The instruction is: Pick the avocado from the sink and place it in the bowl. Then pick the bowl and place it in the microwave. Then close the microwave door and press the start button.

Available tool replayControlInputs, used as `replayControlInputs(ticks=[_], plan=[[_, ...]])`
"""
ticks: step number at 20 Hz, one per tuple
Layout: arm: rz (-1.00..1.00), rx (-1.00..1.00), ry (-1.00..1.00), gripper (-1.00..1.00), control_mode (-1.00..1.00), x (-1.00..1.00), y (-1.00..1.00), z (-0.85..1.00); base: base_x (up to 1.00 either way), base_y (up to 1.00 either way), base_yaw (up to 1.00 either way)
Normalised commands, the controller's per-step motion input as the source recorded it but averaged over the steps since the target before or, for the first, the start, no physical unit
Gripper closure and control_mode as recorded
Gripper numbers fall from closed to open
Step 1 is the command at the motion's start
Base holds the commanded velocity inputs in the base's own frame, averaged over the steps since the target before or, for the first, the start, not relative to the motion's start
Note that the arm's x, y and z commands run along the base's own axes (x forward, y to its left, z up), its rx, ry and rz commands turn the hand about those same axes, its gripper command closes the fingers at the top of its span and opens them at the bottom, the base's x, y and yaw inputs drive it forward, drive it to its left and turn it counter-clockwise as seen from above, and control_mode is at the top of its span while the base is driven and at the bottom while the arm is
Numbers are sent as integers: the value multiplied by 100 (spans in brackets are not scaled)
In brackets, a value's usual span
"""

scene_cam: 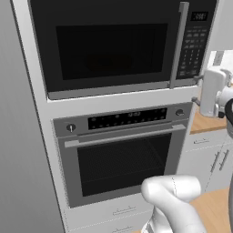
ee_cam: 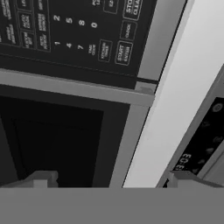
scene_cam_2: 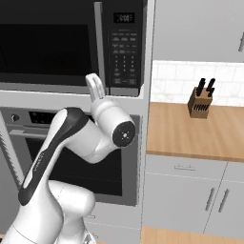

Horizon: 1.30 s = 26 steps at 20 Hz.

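Cabinet wall: microwave door point(scene_cam: 109, 45) shut, dark window hides the interior.

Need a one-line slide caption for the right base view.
Open gripper raised beside the shut microwave door's handle, just below the keypad; knife block on the counter.

Glossy white rounded arm point(scene_cam_2: 71, 143) segments with a black band and grey joint cap.

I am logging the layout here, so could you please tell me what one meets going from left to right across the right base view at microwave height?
microwave door → silver handle → keypad panel → white tiled wall → knife block
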Motion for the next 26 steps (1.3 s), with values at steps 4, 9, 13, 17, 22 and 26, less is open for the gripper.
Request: replayControlInputs(ticks=[4, 9, 13, 17, 22, 26], plan=[[-1, 1, 15, -100, -100, 21, -18, -5, 0, 0, 0], [0, 2, 17, -100, -100, 41, -10, -7, 0, 0, 0], [0, 4, 12, -100, -100, 23, -27, -19, 0, 0, 0], [-1, 5, 11, -100, -100, 31, -24, -17, 0, 0, 0], [-3, 4, 9, -100, -100, 48, -2, -3, 0, 0, 0], [-4, 2, 2, -100, -100, 38, 0, -2, 0, 0, 0]])
